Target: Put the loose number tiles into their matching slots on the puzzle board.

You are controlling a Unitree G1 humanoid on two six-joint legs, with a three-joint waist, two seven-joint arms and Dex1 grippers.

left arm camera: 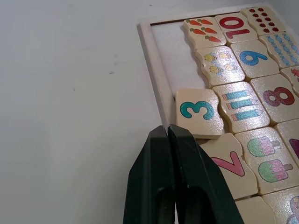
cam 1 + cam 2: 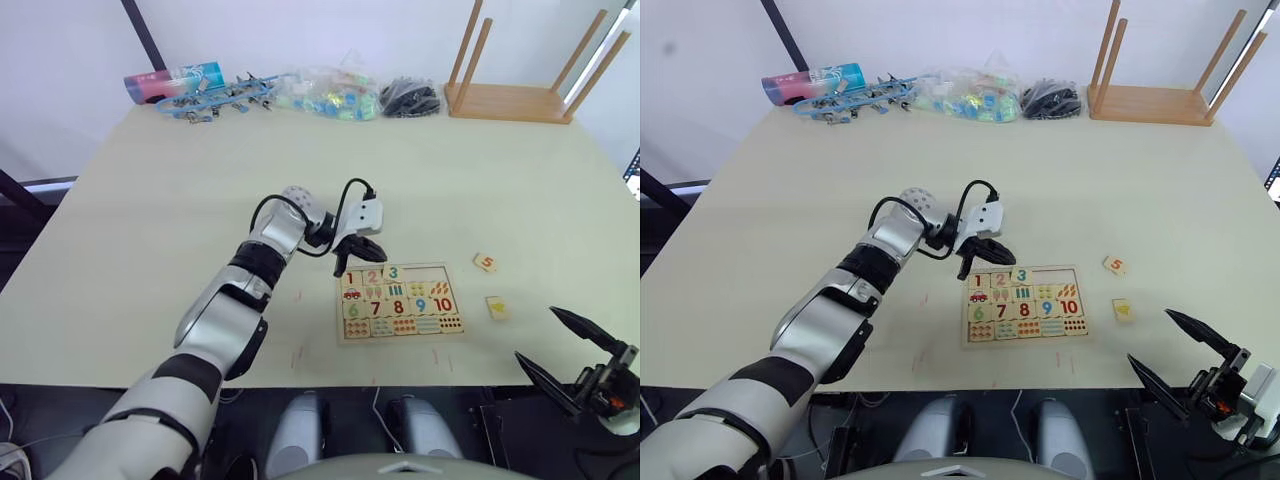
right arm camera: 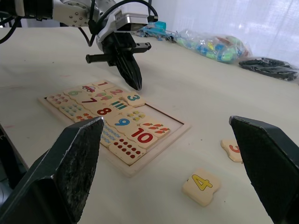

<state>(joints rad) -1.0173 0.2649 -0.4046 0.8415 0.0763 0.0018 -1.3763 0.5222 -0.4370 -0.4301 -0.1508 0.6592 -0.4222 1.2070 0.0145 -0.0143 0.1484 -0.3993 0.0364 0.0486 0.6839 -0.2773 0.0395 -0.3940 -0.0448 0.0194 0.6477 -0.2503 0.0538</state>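
I see the board (image 2: 400,302) in the lower centre of the left eye frame, near the table's (image 2: 150,200) front edge. The left gripper (image 2: 345,262) has its two fingers pressed together with nothing between them, and its tip stands at the board's upper rim, just beside the 3 tile (image 1: 197,112). This tile is in the top row but, in the left wrist view, it looks a little crooked and rides over the rim, so I judge it is not fully seated. Tiles 1 (image 2: 350,279) and 2 (image 2: 372,277) lie in their slots at the left of that row. The two slots (image 1: 173,51) to the right of 3 are empty.

The 5 tile (image 2: 485,263) and the 4 tile (image 2: 497,308) lie loose on the table, at the right of the board and apart from it. The right gripper (image 2: 570,358) is at the lower right corner of the frame, fingers wide apart, holding nothing.

What I fear: if I push the 3 with the closed tip too hard or at an angle, the tile can jump out, or the whole board can slide, because nothing holds it. The 4 lies loose on the table, so a careless reach by the right gripper could knock it away.
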